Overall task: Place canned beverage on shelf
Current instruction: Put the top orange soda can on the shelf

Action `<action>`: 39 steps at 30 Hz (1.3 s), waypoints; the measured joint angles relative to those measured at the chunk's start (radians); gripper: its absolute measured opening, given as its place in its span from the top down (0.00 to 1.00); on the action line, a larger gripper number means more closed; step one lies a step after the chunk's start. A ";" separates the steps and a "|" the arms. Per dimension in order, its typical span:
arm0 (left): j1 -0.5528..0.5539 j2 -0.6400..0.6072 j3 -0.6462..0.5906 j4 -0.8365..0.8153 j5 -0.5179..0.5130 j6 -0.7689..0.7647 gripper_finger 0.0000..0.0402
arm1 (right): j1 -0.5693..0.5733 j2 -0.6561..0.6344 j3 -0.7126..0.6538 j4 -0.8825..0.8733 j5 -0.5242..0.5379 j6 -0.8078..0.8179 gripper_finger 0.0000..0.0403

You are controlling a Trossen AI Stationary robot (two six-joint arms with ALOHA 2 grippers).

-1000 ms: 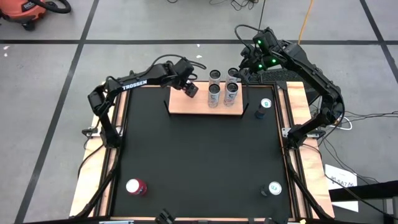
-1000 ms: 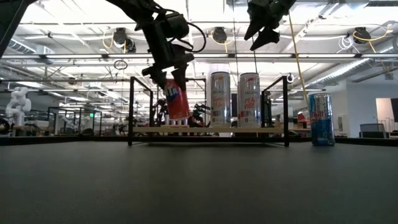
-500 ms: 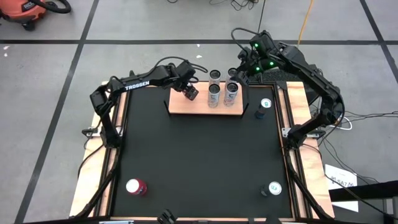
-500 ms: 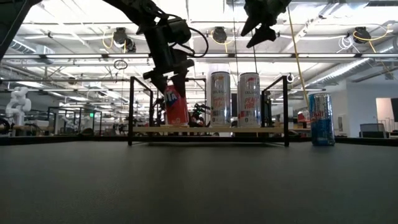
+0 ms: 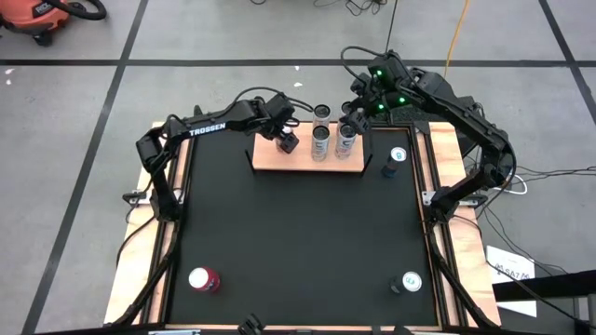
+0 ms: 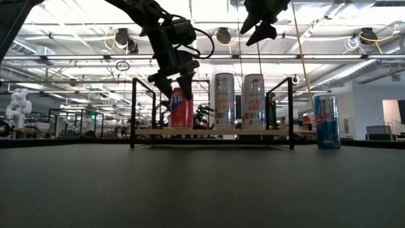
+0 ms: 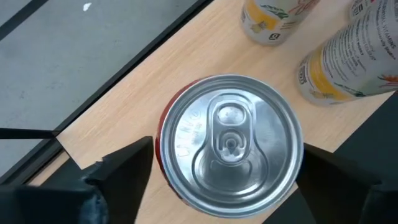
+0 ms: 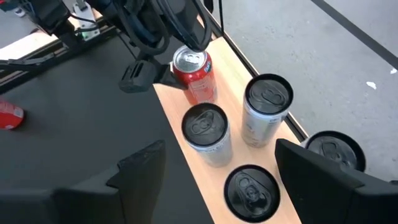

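Observation:
The shelf [image 5: 279, 160] is a small light-wood board with black uprights at the table's far middle. A red can [image 6: 181, 109] stands upright on its base on the shelf's left part; its silver top fills the left wrist view [image 7: 230, 146]. My left gripper [image 6: 175, 85] is open just above the can, one finger on either side of its top, and I see a thin gap at each side. My right gripper [image 5: 355, 115] is open and empty, high above the shelf's right part. It looks down on the red can [image 8: 194, 74] and the tall cans.
Several tall pale cans [image 5: 321, 140] stand on the shelf to the right of the red can. A blue can [image 5: 396, 160] stands on the black tabletop right of the shelf. A red can [image 5: 203, 279] is near the front left and another can [image 5: 410, 282] near the front right.
My left gripper has gone down with the red can, which was lifted and tilted and now stands upright on the shelf's left part. Its fingers have spread apart from the can. My right gripper has moved a little toward the table's left, over the shelf's cans.

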 joint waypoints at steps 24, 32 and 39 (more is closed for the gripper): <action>0.001 -0.385 -0.073 -0.135 -0.085 0.152 0.02 | 0.056 0.171 0.000 0.346 -0.032 0.026 0.28; -0.033 -0.560 -0.301 -0.106 -0.095 0.026 0.02 | 0.130 0.265 0.000 0.492 -0.011 -0.092 0.26; -0.089 -0.638 -0.432 -0.056 -0.097 -0.024 0.02 | 0.182 0.347 0.000 0.505 0.084 -0.199 0.16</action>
